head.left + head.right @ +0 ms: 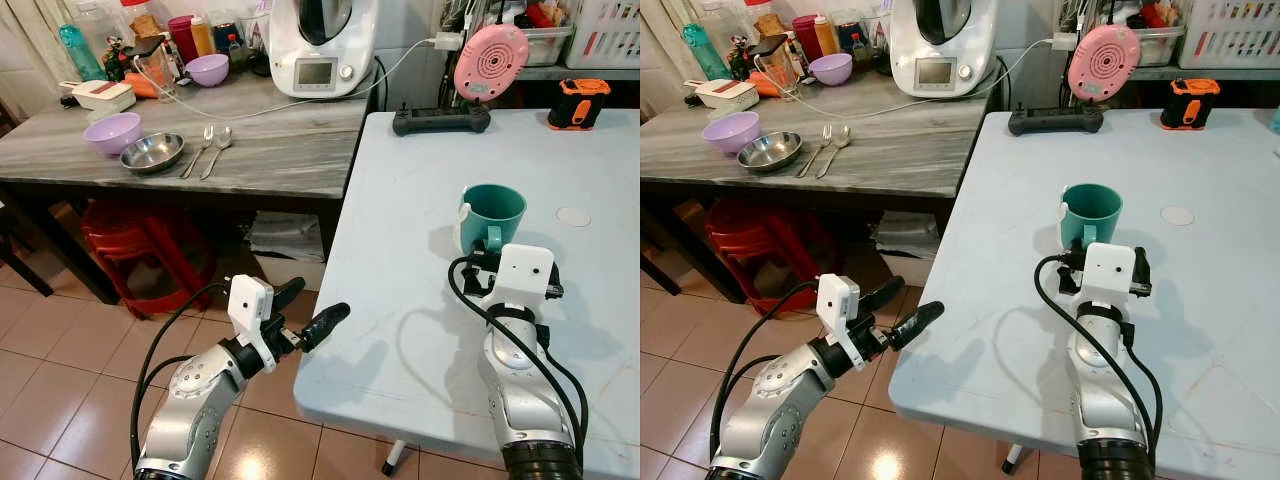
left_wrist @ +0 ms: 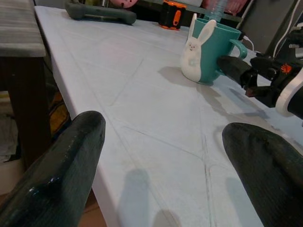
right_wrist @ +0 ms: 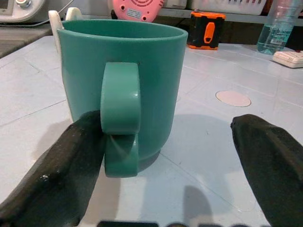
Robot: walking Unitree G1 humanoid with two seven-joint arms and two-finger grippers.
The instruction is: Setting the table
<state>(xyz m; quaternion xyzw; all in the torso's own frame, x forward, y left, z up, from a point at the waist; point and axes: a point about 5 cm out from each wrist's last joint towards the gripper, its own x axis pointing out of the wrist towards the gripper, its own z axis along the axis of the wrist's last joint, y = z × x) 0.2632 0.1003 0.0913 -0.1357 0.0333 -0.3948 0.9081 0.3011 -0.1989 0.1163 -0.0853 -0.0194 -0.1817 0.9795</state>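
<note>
A teal mug (image 1: 492, 212) with a white bunny on its side stands upright on the white table (image 1: 420, 330). Its handle (image 3: 120, 109) points back toward my right gripper (image 3: 165, 158). That gripper is open and low over the table just in front of the mug. One finger (image 3: 61, 170) lies right beside the handle and the other stands well off to the far side. My left gripper (image 1: 312, 305) is open and empty at the table's near left edge, over the floor. A fork, a spoon (image 1: 210, 148), a steel bowl (image 1: 152, 152) and a purple bowl (image 1: 112, 132) lie on the wooden counter (image 1: 280, 165).
At the counter's back stand a white kitchen machine (image 1: 320, 45), another purple bowl (image 1: 208, 69) and bottles. On the table's far edge are a black power strip (image 1: 440, 120) and an orange-black tool (image 1: 578, 102), with a pink device behind the table. Red stools (image 1: 140, 250) sit under the counter.
</note>
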